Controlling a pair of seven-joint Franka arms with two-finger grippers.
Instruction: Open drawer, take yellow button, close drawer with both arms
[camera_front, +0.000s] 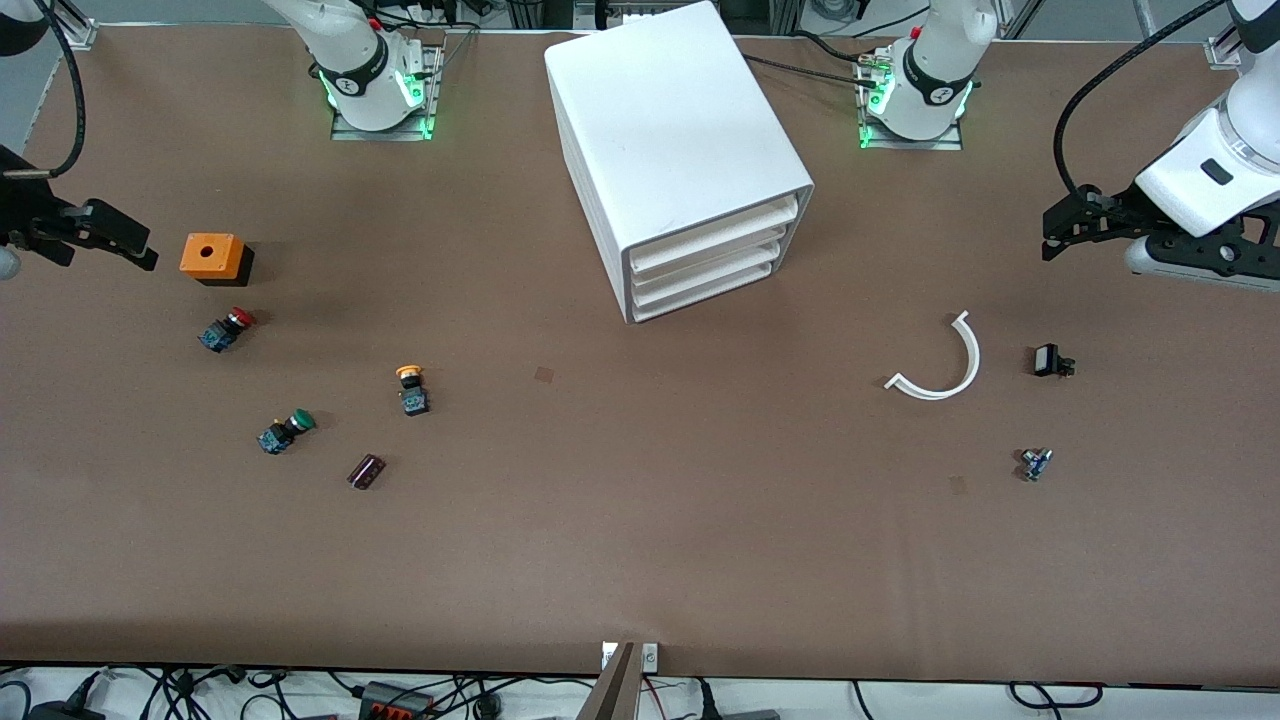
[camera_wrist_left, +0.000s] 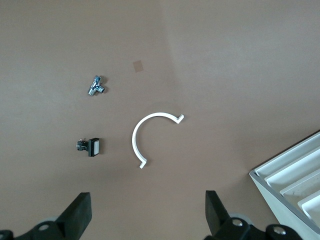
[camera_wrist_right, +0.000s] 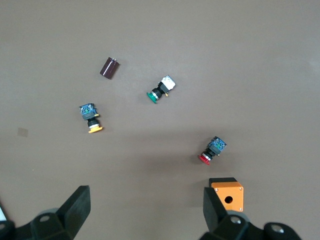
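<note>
A brown worktop (camera_front: 640, 560) carries a big boxy white plastic cabinet (camera_front: 672, 130) near the edge where the robot bases stand, midway along it. Its four shallow white tray drawers (camera_front: 712, 262) are stacked and all pushed in, their fronts angled toward the left arm's end.

The left gripper (camera_wrist_left: 147, 212) hangs in the air over the left arm's end of the worktop, its two black fingers (camera_wrist_left: 80, 212) spread as wide as they go, holding and touching nothing. On the worktop near it lie a white curved plastic strip (camera_front: 940, 362), a small black block with a white face (camera_front: 1049, 360) and a small metal fitting (camera_front: 1035, 463).

The right gripper (camera_wrist_right: 145, 212) hangs over the right arm's end of the worktop, fingers (camera_wrist_right: 215, 210) likewise fully apart, empty and touching nothing. An orange box with a round hole on a black base (camera_front: 212, 257) sits just beside it.

The small push button with a yellow-orange round cap and black body (camera_front: 411, 389) lies on its side in the open, in the right arm's half of the worktop, well apart from the cabinet. Near it are a red-capped button with a blue body (camera_front: 225, 330), a green-capped button with a blue body (camera_front: 285, 432) and a small dark maroon cylinder (camera_front: 366, 471), the last nearest the front camera's edge.
</note>
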